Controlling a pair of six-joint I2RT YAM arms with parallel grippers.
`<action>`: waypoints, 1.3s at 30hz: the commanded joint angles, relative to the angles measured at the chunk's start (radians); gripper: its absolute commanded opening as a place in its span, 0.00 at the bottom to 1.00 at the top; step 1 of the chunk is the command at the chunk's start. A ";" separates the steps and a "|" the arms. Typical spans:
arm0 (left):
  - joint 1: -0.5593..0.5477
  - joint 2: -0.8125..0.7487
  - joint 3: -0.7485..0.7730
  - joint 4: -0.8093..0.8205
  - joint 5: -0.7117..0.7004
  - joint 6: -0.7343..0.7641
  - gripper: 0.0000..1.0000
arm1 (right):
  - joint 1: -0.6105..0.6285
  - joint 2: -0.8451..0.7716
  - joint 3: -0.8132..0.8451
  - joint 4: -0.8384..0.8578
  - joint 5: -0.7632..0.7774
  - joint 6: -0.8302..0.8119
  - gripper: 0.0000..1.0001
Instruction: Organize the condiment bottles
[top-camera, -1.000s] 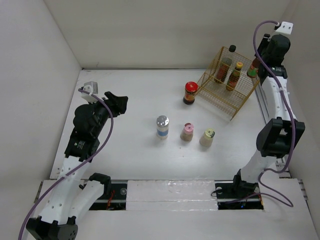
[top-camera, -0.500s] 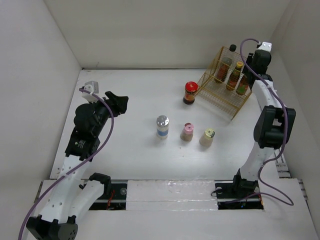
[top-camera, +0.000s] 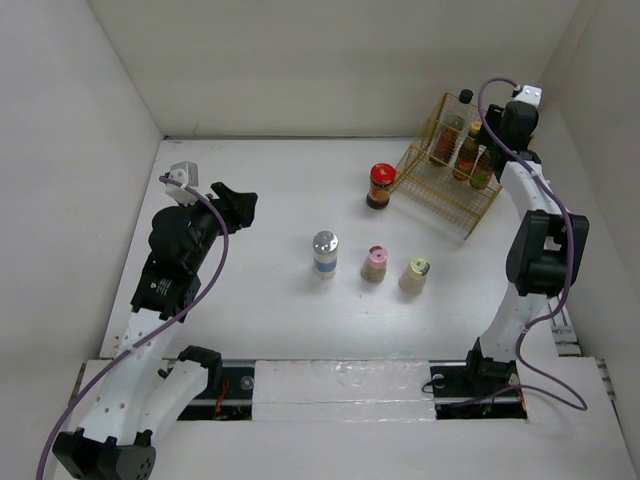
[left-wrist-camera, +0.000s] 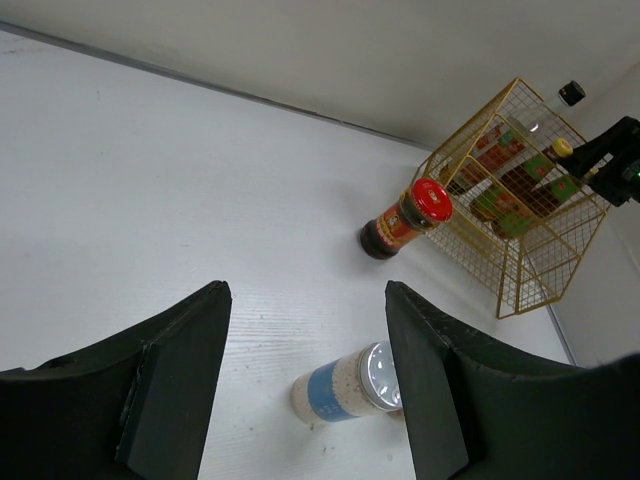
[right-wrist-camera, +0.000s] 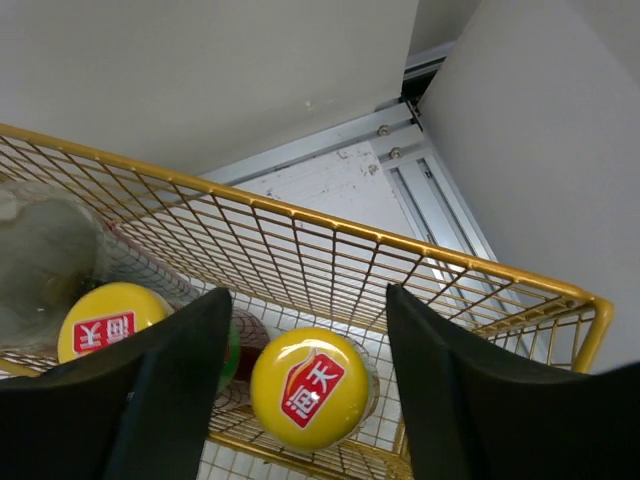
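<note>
Four condiment bottles stand on the table: a red-capped one, a silver-capped one with a blue label, a pink-capped one and a cream-capped one. In the yellow wire basket stand a black-capped bottle and two yellow-capped bottles. My right gripper is open inside the basket, with its jaws either side of one yellow cap and not touching it. The other yellow cap is to its left. My left gripper is open and empty, high above the table to the left of the silver-capped bottle.
The basket stands tilted at the back right, close to the right wall and a metal rail. The red-capped bottle stands just left of the basket. White walls close the table on the left, back and right.
My right gripper has come down and to the left from beside the basket with a yellow-capped bottle. That bottle now stands in the basket, with the jaws open around it. The left arm has not moved.
</note>
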 joint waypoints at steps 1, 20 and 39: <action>0.005 -0.005 0.011 0.045 0.009 -0.003 0.59 | 0.022 -0.113 -0.003 0.111 0.038 0.010 0.72; 0.005 -0.014 0.011 0.045 0.011 -0.003 0.59 | 0.451 -0.396 -0.414 0.377 -0.148 0.131 0.17; 0.005 -0.005 0.002 0.045 0.030 -0.003 0.60 | 0.545 -0.187 -0.416 0.252 -0.094 0.193 0.92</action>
